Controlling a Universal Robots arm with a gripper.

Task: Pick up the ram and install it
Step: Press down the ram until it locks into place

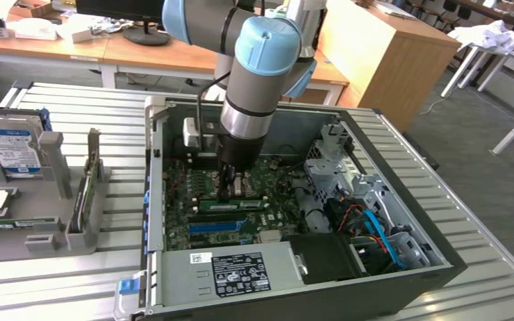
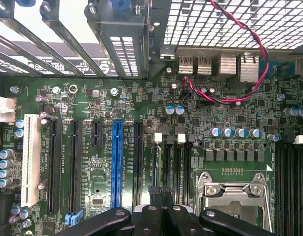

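Tool (image 1: 231, 194), closed, touches the ram (image 1: 232, 204) beneath it.

Even daylight is filling the room; the arm (image 1: 255, 80) is shading the motherboard (image 1: 230, 200); case slots (image 2: 68, 34) are blowing out white.

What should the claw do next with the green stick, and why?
Probably press straight down a little. The shut claw sits on the ram, which lies along the motherboard inside the case, so a gentle push should seat it. Whether it has clicked in, I cannot tell.
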